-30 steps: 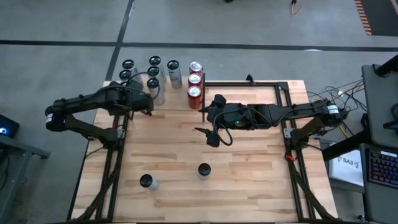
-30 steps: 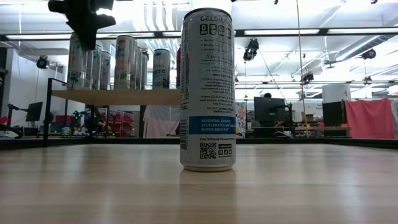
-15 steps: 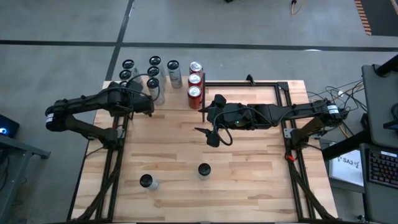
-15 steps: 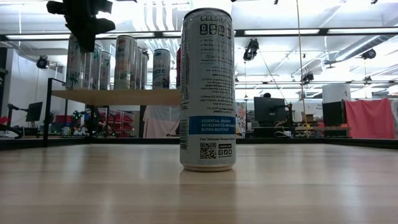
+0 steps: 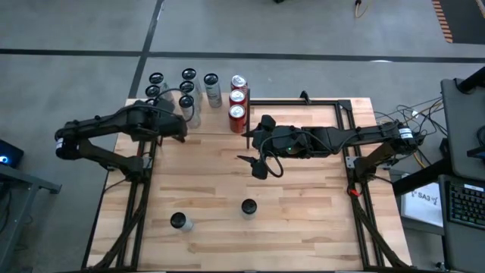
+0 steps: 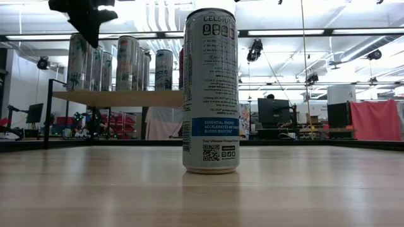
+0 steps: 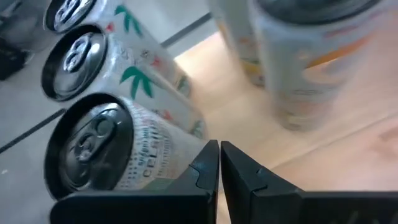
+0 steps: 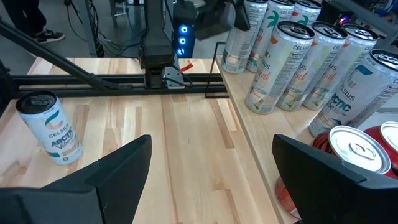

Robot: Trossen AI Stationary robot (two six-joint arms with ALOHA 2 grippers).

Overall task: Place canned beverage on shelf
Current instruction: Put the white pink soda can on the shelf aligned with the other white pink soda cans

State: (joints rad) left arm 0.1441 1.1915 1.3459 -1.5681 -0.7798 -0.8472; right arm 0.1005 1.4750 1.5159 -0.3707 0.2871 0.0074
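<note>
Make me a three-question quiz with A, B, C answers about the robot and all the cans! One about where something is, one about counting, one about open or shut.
1. Where is the left gripper?
A. by the cans on the shelf
B. at the table's near edge
C. off the table, over the floor

2. How many cans stand on the table, off the shelf?
A. none
B. two
C. five

3. How are the right gripper's fingers?
A. shut tight
B. shut on a can
C. open, holding nothing

Answers:
1 A: the high view shows it at the shelf's left end beside the cans.
2 B: one can and another can stand on the tabletop.
3 C: the right wrist view shows its fingers wide apart with bare table between them.
</note>
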